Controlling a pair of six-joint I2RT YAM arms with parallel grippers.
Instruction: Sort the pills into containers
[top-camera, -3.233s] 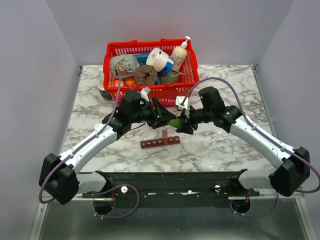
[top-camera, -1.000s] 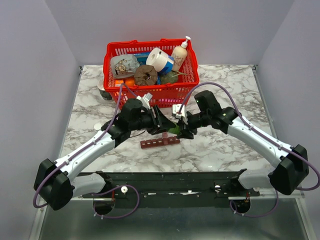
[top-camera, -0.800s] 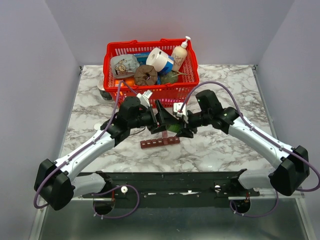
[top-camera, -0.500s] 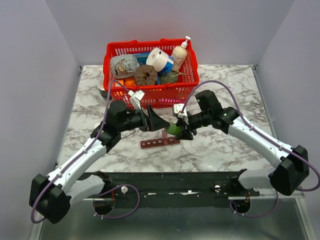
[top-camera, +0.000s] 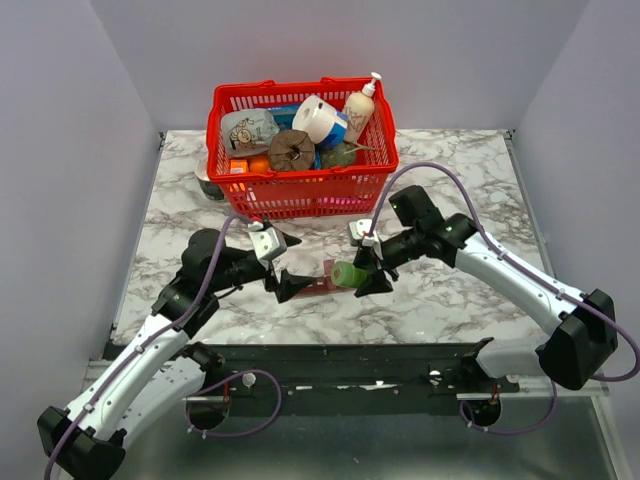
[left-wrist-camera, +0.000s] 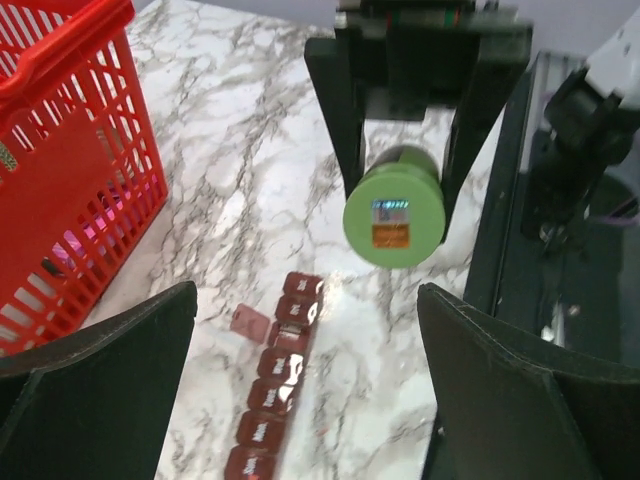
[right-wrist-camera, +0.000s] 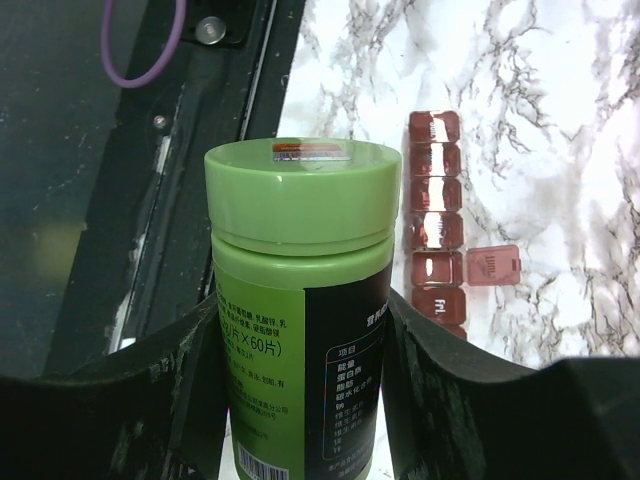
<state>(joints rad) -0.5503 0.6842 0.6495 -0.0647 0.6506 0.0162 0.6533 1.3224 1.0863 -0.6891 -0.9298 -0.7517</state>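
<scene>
The long narrow dark red plastic pill organizer (left-wrist-camera: 274, 378) lies flat on the white marbled table (top-camera: 450, 300), about midway between its left and right edges and nearer its near edge than its far one; one small square lid (right-wrist-camera: 493, 268) is folded out to the side, and the other compartments look closed. I see no pill in it or on the table, so I judge the sorting has not begun.

The small green cylindrical plastic bottle (right-wrist-camera: 300, 290) is held on its side above the table, just beside the organizer, between the fingers of the right gripper (right-wrist-camera: 300, 400), which are closed on its body; its green cap is still on.

The left gripper (left-wrist-camera: 315, 390) faces the cap with jaws wide apart and holds nothing. The cap must come off first.

The red mesh plastic basket (top-camera: 300, 190) full of goods stands at the far edge, well apart, and blocks nothing.
</scene>
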